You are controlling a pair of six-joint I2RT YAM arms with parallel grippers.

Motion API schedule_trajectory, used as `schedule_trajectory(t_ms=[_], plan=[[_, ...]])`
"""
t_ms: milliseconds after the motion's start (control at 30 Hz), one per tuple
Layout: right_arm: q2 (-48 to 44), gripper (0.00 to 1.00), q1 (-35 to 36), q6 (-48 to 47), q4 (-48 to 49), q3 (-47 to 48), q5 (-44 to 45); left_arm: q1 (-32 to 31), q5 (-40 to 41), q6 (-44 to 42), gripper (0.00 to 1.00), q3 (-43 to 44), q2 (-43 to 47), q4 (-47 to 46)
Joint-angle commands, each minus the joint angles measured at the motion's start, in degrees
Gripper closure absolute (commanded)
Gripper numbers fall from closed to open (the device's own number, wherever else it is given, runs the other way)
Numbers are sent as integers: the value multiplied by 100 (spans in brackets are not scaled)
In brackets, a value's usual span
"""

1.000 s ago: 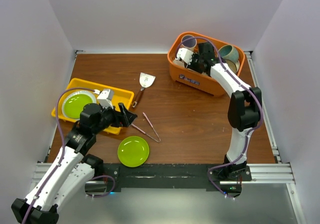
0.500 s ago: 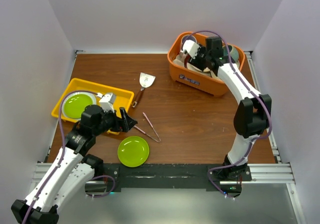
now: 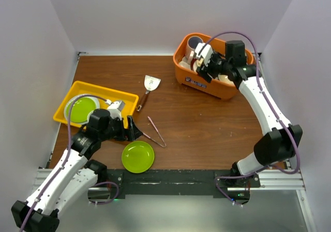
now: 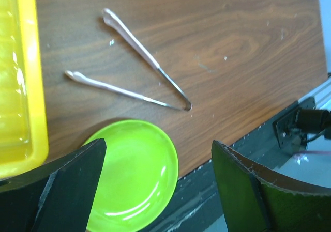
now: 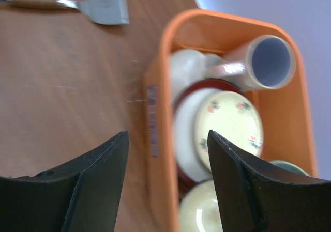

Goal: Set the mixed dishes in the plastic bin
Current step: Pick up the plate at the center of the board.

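Note:
The orange plastic bin [image 3: 207, 85] stands at the back right and holds several dishes: a lavender mug [image 5: 266, 61] standing upright, a strawberry-print plate [image 5: 230, 126] on a brown-rimmed plate, and a cream bowl [image 5: 201, 211]. My right gripper [image 3: 203, 65] is open and empty above the bin's front wall [image 5: 155, 113]. A lime-green plate [image 3: 138, 156] lies near the table's front edge. My left gripper [image 3: 132, 128] is open and empty just above it, and the plate [image 4: 132, 175] shows between the fingers. A second lime-green plate [image 3: 81, 109] lies in the yellow tray.
The shallow yellow tray [image 3: 126, 95] sits at the left. Thin pink tongs [image 3: 153, 131] lie right of my left gripper. A metal spatula [image 3: 149, 85] lies mid-table. The black front rail [image 3: 170, 178] runs just below the green plate.
My right gripper has risen out of the bin and drawn back over its front wall, empty. My left gripper has moved down and forward, closer to the lime-green plate on the table.

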State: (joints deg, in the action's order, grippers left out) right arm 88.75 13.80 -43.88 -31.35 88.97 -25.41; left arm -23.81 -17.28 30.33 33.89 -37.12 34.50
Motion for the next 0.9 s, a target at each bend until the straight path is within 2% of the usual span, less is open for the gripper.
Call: schedule_trajectory(t_ms=[0, 200, 367, 467, 700, 867], plan=[[-682, 33, 8, 265, -494, -580, -1641, -369, 250, -62, 12, 294, -146, 197], [-1237, 33, 8, 494, -555, -1389, -2740, -1362, 997, 368, 12, 408, -462, 259], [-1387, 32, 17, 55, -1118, -1707, -3338, -2020, 1428, 623, 12, 645, -848, 364], [-1439, 33, 26, -59, -1312, -1865, -3400, -2503, 1710, 816, 12, 811, -1165, 443], [-1834, 31, 17, -86, -1146, -2445, -3383, -3638, 3088, 1352, 11, 1400, -2184, 891], [-2019, 30, 17, -33, -996, -2744, -3304, -4289, 3608, 1704, 11, 1884, -3080, 1251]])
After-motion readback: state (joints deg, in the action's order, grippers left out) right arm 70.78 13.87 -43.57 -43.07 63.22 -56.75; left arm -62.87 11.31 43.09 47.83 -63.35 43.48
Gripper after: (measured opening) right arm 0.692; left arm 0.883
